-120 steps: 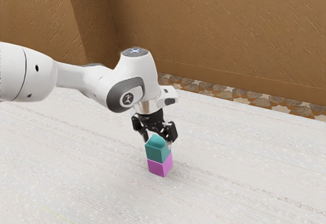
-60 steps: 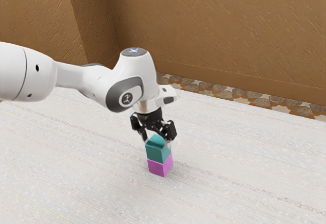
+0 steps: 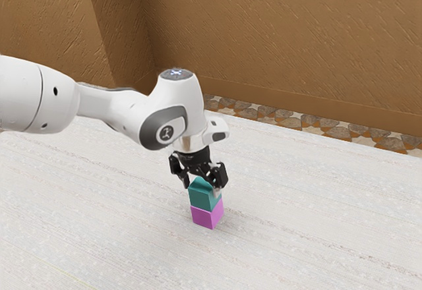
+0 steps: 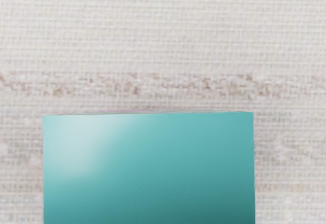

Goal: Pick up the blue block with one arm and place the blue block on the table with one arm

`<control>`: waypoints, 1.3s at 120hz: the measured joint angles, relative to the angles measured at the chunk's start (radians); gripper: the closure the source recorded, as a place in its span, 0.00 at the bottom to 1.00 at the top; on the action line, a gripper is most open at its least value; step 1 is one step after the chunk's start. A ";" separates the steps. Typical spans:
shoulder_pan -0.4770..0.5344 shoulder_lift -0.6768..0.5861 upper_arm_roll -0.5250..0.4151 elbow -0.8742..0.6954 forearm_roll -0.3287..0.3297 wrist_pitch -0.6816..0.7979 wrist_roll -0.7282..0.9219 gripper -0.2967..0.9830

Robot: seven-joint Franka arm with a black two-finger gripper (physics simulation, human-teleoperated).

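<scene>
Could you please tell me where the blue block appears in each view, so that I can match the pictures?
Exterior view: the blue block is just below the picture's centre, stacked on the pink block.
Wrist view: the blue block is in the lower middle, cut off by the lower edge.
Shared landmark: the pale table, behind the block in both.

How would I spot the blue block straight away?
On the pale table, follow the white arm to its black gripper. The blue block sits right beneath, atop a pinkish-purple block. Its teal colour and upper place set it apart.
</scene>
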 joint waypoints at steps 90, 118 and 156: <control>0.002 0.071 0.001 0.044 0.019 0.005 0.027 0.29; 0.002 0.069 0.002 0.044 0.024 0.005 0.027 0.49; 0.000 0.069 0.001 0.043 0.046 0.006 -0.001 0.54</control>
